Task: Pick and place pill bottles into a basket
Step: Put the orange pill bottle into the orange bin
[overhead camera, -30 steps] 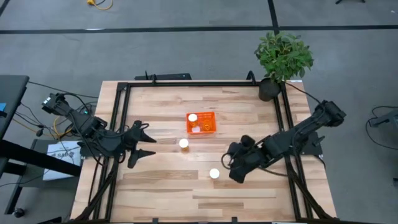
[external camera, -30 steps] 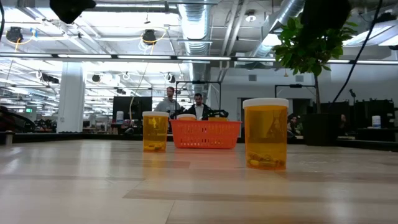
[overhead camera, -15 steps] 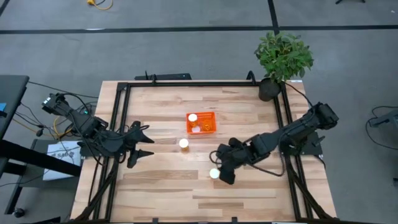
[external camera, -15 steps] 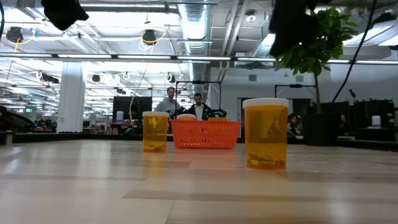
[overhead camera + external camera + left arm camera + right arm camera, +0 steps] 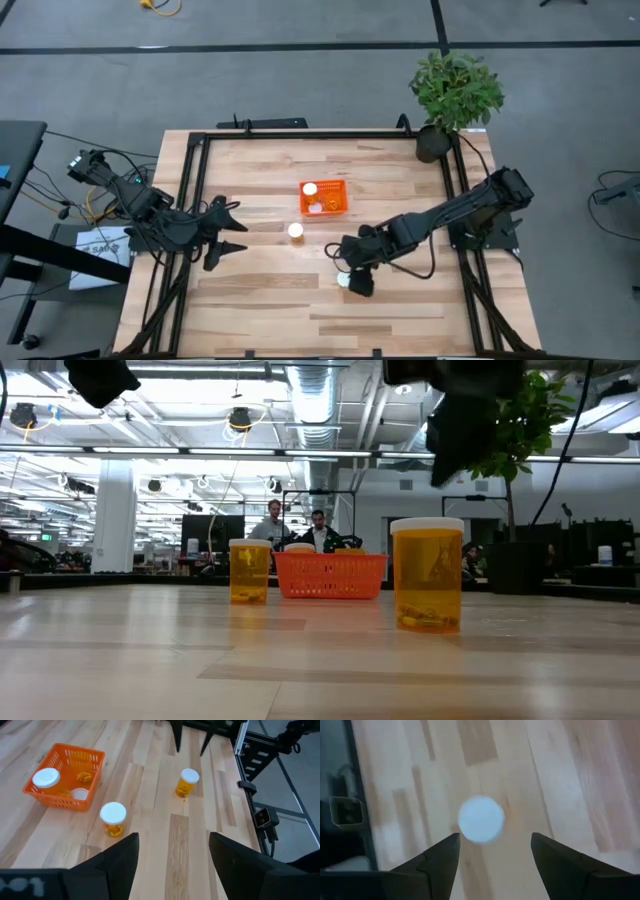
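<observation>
The orange mesh basket (image 5: 323, 197) stands mid-table with two white-capped pill bottles (image 5: 310, 188) in it. A third bottle (image 5: 295, 231) stands on its base just near of the basket. A fourth (image 5: 344, 280) stands nearer and to the right; it also shows in the low view (image 5: 428, 575). My right gripper (image 5: 349, 272) hangs open above this fourth bottle, fingers pointing down. In the right wrist view (image 5: 495, 836) its white cap (image 5: 481, 818) lies between the fingers, farther off. My left gripper (image 5: 238, 226) waits open at the table's left.
A dark pot with a green plant (image 5: 455, 95) stands at the far right corner. A black frame (image 5: 190, 200) runs along the table's edges. People (image 5: 318, 530) show in the room behind the basket. Bare wood lies toward the near edge.
My right gripper has swung toward the table's left and come lower, from the right of the fourth bottle until it is above it. The bottles and the basket have stayed in place.
</observation>
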Available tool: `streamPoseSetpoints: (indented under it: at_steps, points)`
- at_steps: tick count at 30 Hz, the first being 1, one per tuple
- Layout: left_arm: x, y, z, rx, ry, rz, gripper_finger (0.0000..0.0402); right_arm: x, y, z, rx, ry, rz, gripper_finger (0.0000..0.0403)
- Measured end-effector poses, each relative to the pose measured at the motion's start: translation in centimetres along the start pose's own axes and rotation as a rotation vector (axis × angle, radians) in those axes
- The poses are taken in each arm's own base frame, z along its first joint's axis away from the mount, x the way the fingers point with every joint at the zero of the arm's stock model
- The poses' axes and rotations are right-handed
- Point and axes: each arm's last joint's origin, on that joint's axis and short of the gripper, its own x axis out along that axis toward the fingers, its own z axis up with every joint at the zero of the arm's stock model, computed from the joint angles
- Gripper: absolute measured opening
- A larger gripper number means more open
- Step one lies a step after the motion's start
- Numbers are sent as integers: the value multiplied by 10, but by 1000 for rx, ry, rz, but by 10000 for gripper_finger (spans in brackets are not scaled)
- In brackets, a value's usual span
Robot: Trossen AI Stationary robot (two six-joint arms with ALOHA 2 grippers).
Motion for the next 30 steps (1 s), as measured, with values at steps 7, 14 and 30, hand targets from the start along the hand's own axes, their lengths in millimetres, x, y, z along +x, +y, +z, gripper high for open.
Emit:
streamPoseSetpoints:
  at_steps: [7,14,30]
  points:
    - [0,0,-1,2,10,-7,232,20,10,12,-95,7,-32,239]
    - [0,0,-1,8,21,1,231,23,12,16,-142,62,-70,239]
    - [3,0,-2,15,36,6,232,36,11,12,-163,139,-51,239]
